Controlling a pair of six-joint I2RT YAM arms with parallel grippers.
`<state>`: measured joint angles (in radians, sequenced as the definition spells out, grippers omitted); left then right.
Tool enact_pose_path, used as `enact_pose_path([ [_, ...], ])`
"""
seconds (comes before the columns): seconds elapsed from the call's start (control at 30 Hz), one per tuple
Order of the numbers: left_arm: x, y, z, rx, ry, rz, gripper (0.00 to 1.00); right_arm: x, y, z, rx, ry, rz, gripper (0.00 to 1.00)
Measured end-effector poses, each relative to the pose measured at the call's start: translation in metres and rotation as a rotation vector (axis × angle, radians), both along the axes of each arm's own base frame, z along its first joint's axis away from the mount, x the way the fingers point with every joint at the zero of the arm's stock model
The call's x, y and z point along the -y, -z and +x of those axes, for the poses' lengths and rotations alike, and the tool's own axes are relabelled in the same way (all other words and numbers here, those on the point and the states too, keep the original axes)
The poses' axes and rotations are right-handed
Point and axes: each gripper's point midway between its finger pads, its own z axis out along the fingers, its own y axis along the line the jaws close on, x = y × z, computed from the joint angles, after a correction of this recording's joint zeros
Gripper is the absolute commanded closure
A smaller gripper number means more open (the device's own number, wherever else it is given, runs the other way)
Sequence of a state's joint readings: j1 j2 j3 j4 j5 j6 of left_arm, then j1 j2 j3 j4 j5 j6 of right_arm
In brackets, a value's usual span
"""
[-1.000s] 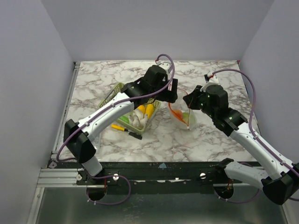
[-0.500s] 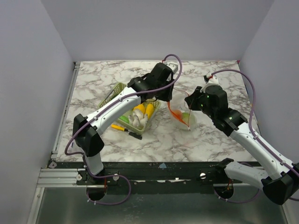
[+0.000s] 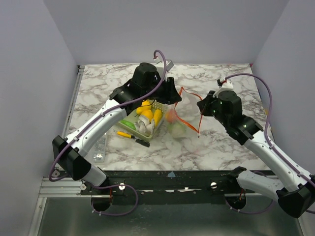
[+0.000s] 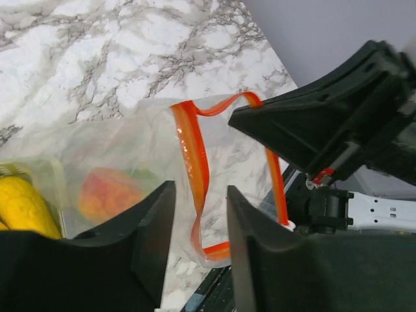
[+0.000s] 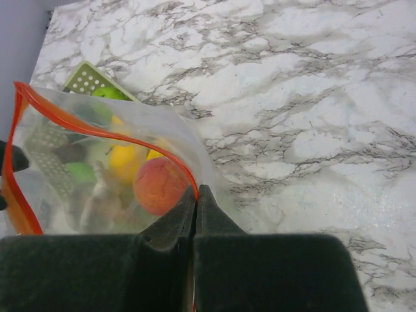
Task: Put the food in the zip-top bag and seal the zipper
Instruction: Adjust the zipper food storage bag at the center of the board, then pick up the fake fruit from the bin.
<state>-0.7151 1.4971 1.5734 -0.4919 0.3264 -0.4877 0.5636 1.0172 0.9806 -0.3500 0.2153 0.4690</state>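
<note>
Marble tabletop [image 3: 209, 73] (pale grey walls [image 3: 172, 29] around)

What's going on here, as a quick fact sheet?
zip-top bag: clear, held up between both arms, mouth open
zipper: orange-red, unsealed
right pincer: shut on the zipper
left pincer: fingers apart, zipper running between them
food: red-orange piece inside the bag
basket: pale green, beside the bag, yellow pieces in it

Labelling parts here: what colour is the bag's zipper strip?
The zipper is orange-red, clearest in the left wrist view.
</note>
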Motion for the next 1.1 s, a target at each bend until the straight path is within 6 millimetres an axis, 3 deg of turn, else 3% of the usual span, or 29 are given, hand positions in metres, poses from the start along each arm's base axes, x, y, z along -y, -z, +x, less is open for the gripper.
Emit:
enact_pose_path([
  [0.2,-0.004,0.025,-0.002,-0.073,0.016,-0.008,0.3,0.007,-0.014,-0.006,0.035,0.017,0.014,0.99],
  [0.37,-0.009,0.009,-0.01,-0.038,0.022,-0.039,0.21,0.014,-0.022,-0.008,0.047,0.037,0.005,0.99],
  [0.47,-0.022,-0.006,-0.011,0.011,-0.001,-0.072,0.19,0.021,-0.024,-0.008,0.055,0.064,-0.011,0.99],
  [0.53,-0.036,-0.003,-0.007,0.02,-0.039,-0.077,0.18,0.025,-0.023,-0.008,0.058,0.079,-0.021,0.99],
  [0.63,-0.059,0.02,0.002,-0.007,-0.115,-0.05,0.18,0.028,-0.018,-0.009,0.051,0.093,-0.032,0.99],
  [0.83,-0.115,0.089,0.024,-0.125,-0.317,0.066,0.17,0.031,0.0,-0.012,0.021,0.096,-0.055,0.99],
  [0.93,-0.141,0.108,0.035,-0.16,-0.413,0.114,0.17,0.031,0.0,-0.012,0.02,0.096,-0.056,0.99],
  [1.1,-0.164,0.134,0.057,-0.221,-0.506,0.184,0.17,0.032,-0.002,-0.013,0.027,0.096,-0.051,0.99],
])
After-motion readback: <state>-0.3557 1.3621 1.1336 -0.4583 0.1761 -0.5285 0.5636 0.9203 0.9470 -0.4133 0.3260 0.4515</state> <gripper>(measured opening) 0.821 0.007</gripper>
